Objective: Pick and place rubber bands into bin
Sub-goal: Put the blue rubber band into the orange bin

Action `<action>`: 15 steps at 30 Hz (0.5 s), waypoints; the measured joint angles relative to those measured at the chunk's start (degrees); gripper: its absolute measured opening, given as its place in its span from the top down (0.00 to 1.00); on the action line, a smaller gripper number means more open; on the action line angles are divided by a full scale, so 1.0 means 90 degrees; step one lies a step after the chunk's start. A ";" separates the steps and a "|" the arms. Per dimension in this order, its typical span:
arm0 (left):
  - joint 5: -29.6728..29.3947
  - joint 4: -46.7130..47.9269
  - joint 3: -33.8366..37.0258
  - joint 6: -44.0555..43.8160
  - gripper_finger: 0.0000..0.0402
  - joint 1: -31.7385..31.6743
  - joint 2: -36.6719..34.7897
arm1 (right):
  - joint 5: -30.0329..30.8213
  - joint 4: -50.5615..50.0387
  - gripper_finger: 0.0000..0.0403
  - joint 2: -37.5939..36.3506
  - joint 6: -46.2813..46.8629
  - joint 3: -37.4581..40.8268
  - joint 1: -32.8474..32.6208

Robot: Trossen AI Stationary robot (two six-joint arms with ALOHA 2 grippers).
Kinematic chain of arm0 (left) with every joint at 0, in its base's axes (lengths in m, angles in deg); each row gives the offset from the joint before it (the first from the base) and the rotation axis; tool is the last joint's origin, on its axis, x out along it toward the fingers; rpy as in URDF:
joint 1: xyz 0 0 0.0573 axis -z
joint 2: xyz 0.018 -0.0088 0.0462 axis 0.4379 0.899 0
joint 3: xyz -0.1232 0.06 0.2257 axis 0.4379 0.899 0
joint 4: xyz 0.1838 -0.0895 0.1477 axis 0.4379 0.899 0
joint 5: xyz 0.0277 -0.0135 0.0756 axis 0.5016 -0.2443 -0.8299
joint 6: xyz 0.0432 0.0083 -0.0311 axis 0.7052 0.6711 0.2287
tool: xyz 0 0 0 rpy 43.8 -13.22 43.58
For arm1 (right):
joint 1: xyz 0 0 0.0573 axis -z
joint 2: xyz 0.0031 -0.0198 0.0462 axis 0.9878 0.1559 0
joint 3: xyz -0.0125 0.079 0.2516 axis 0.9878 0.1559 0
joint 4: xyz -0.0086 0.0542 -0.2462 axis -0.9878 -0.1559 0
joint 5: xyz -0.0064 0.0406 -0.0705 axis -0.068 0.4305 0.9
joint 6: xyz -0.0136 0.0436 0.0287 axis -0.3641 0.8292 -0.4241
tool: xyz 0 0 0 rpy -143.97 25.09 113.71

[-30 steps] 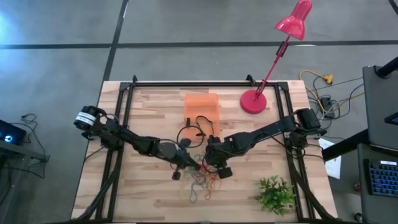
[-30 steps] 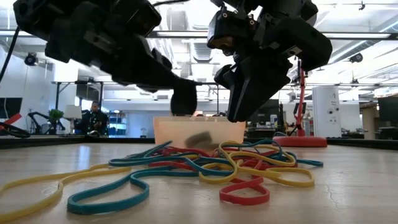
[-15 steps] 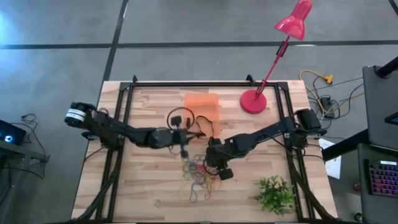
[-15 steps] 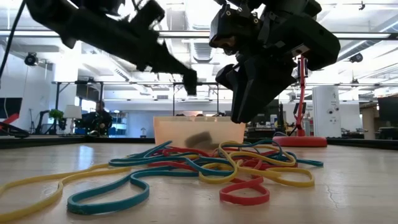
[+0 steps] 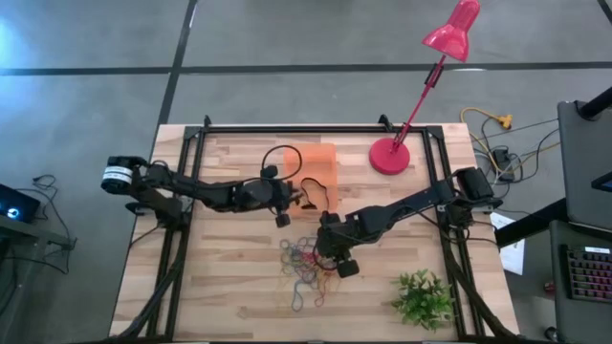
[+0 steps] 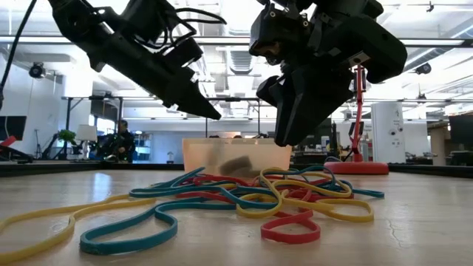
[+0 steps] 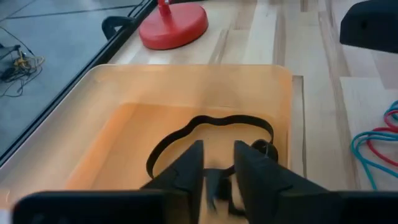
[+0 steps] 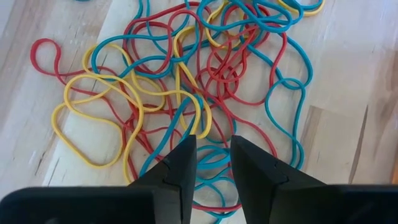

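Hovering over the orange bin, the left end effector is seen w/ fingers a small gap apart and nothing pinched between them; a black strap lies loose on the bin floor just beyond the tips. The release step looks done for this arm.

The right end effector is held just above the pile of rubber bands, fingers slightly apart, nothing gripped. The pile — red, blue, yellow loops — is spread on the counter nearer the front edge than the bin, close to it but not touching.

Risks, as judged:
- Loops are heavily tangled, so a pinch on one strand may drag several others along; a trailing clump could snag or drop short of the bin.
- W/ so narrow a gap, a flat band may be missed and the tips closed on the wood alone.
- Both arms are working near each other around the bin; a collision is possible if the right arm carries over before the left is cleared.
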 joint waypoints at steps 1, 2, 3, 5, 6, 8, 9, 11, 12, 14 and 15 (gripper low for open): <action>0.0000 0.0001 0.0000 0.0000 0.78 0.0000 0.0000 | 0.0000 0.0002 0.78 0.0000 0.0000 0.0002 0.0000; 0.0001 0.0002 0.0000 0.0000 0.75 0.0000 0.0000 | 0.0000 0.0002 0.78 0.0000 -0.0005 0.0005 0.0000; -0.0001 0.0002 0.0000 0.0000 0.72 0.0000 0.0000 | 0.0000 0.0002 0.79 0.0000 -0.0005 0.0005 0.0000; 0.0001 0.0007 0.0000 0.0000 0.68 0.0000 0.0000 | 0.0000 0.0011 0.79 0.0000 -0.0007 0.0005 0.0000; 0.0017 0.0027 -0.0001 0.0000 0.66 0.0001 -0.0017 | 0.0000 0.0032 0.80 0.0000 -0.0013 0.0006 0.0000; 0.0237 0.0090 0.0004 -0.0002 0.64 0.0058 -0.0143 | -0.0003 0.0203 0.80 0.0000 -0.0084 0.0011 0.0000; 0.0412 0.0204 0.0004 -0.0006 0.63 0.0106 -0.0275 | -0.0014 0.0363 0.81 0.0000 -0.0146 0.0013 0.0000; 0.0540 0.0549 0.0002 -0.0125 0.63 0.0263 -0.0559 | -0.0183 0.0763 0.81 0.0000 -0.0316 0.0039 0.0002; 0.0557 0.0824 0.0012 -0.0173 0.63 0.0357 -0.0718 | -0.0307 0.0951 0.82 0.0000 -0.0410 0.0055 0.0002; 0.0542 0.1403 0.0030 -0.0336 0.62 0.0588 -0.1043 | -0.0526 0.1302 0.82 0.0000 -0.0627 0.0081 0.0000; 0.0516 0.1625 0.0039 -0.0437 0.62 0.0721 -0.1224 | -0.0546 0.1462 0.82 0.0000 -0.0711 0.0083 -0.0001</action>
